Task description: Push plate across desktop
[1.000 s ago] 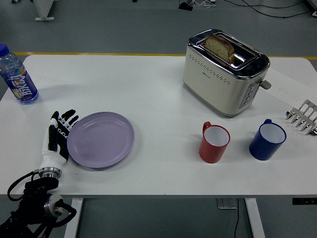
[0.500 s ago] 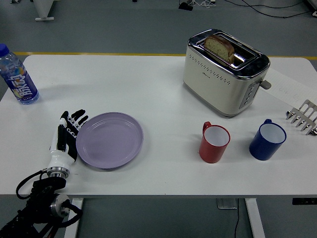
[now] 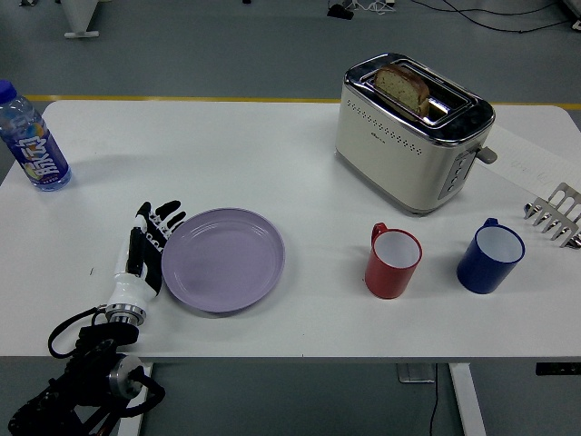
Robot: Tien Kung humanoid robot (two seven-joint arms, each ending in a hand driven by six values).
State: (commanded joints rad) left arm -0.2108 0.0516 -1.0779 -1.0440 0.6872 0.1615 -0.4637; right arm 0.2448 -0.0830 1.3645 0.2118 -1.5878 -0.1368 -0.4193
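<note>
The white table (image 3: 272, 163) carries everything here, and on it the change is plain: over the last second the lilac plate (image 3: 223, 259) has slid steadily to the right, and the left robot hand (image 3: 145, 258) has travelled with it.

The cream toaster (image 3: 410, 132), far to the right of the robot hand and beyond it, holds a slice of bread (image 3: 403, 86) in its slot and has not shifted.

The plate now lies just right of the robot hand, its left rim touching the flat, extended fingers (image 3: 162, 221). The robot hand holds nothing; it is open, with its side set against the rim.

The blue mug (image 3: 490, 257) and red mug (image 3: 392, 262) stand well to the right, unmoved; the red one is nearer the plate's path.

The water bottle (image 3: 32, 141) stays up and to the left of the robot hand.

The push looks under way and working; further travel rightward would close on the red mug.
</note>
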